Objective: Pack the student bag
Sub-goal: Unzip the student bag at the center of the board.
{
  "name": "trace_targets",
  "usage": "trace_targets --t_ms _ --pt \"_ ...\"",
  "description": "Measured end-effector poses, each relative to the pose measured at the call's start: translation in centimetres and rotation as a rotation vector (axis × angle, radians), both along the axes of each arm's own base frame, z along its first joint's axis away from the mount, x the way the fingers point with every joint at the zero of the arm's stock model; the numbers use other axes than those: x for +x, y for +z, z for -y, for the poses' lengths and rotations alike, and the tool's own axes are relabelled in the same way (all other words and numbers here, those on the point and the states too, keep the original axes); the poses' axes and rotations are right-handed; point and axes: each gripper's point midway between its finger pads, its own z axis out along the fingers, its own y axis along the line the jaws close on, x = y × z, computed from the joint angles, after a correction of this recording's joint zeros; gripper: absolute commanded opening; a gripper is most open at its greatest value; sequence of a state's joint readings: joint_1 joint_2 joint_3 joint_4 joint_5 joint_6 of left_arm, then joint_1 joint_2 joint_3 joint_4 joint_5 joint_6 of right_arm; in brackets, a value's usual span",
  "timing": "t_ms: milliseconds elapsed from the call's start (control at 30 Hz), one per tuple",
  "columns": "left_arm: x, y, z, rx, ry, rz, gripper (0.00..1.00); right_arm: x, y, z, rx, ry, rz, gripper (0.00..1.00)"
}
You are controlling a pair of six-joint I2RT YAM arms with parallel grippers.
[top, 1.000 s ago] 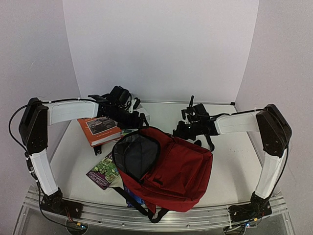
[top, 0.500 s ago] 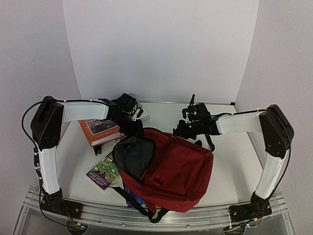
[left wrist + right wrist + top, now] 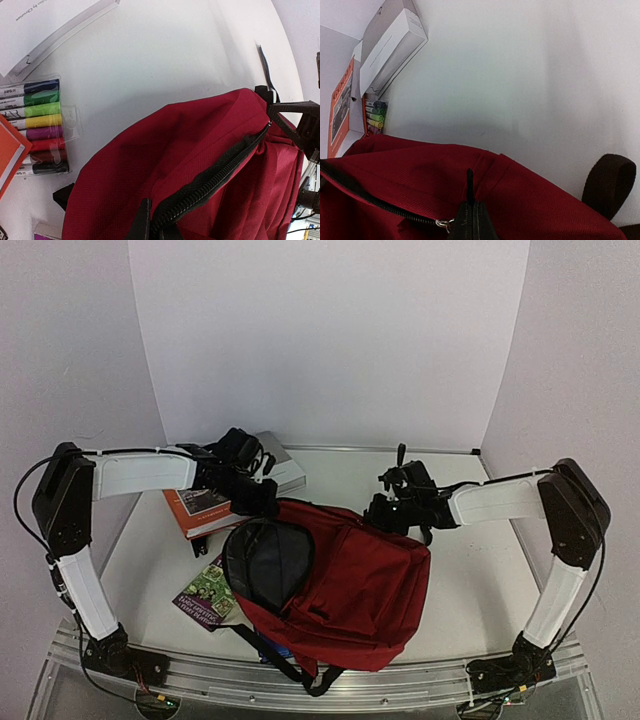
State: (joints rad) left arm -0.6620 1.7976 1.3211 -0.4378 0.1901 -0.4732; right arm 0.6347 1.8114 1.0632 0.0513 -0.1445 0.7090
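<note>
orange book point(image 3: 200, 508): flat on the tabletop point(image 3: 470, 585), far left, just left of the backpack.
booklet point(image 3: 205, 592): purple-green cover, near left, right edge meets the backpack.
left gripper point(image 3: 262, 502): clamped tight on the backpack's black zipper edge at the far-left top. The wrist view shows the zipper running straight into the closed fingers.
marker pack point(image 3: 37, 127): clear sleeve with coloured pens side by side, flat beside the orange book, apart from the backpack.
grey box point(image 3: 282, 472): behind the left gripper, near the back wall.
backpack point(image 3: 340, 580): red, lying at the tabletop centre. Mouth open toward the near left, grey lining point(image 3: 265, 560) showing, black strap point(image 3: 290, 665) at the near edge.
right gripper point(image 3: 385, 515): closed tight, pinching red fabric at the backpack's far-right top, beside the zipper pull ring point(image 3: 440, 223).
</note>
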Motion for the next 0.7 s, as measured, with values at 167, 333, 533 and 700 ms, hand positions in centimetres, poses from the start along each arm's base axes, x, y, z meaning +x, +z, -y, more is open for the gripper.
trace_targets --t_ms 167,333,533,700 --pt "-0.3 0.8 -1.3 -0.041 0.054 -0.018 0.00 0.0 1.2 -0.6 0.025 -0.008 0.038 0.00" --pt "-0.2 0.5 -1.9 -0.059 0.099 -0.044 0.00 0.3 1.9 -0.7 0.035 -0.015 0.065 0.00" --pt "-0.4 1.1 -1.0 -0.133 0.067 -0.061 0.00 0.3 1.7 -0.3 -0.004 -0.016 0.072 0.00" --pt "-0.9 2.2 0.9 -0.205 0.029 -0.067 0.00 2.2 3.2 1.3 -0.064 -0.027 0.100 0.00"
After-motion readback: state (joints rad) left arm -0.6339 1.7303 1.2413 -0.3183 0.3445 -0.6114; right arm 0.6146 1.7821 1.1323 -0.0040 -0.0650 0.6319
